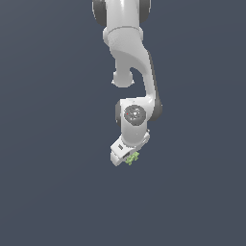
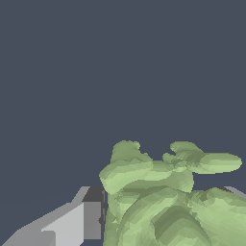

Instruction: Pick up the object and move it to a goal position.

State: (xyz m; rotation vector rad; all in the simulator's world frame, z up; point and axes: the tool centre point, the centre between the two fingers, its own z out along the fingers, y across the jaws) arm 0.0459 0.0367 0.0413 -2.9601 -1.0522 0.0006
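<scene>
The object (image 1: pixel 132 157) is a small light-green lumpy thing peeking out at the tip of my white gripper (image 1: pixel 126 158) in the exterior view, held up against the dark background. In the wrist view the object (image 2: pixel 168 197) looms large and knobbly between the fingers. One grey finger (image 2: pixel 81 221) presses against its side, and the tip of the other finger (image 2: pixel 235 192) just shows past its far side. The gripper is shut on the object. Most of the object's lower part is out of the wrist view.
The white arm (image 1: pixel 132 67) comes down from the top of the exterior view. Around it there is only a flat dark blue-grey background (image 1: pixel 48 144).
</scene>
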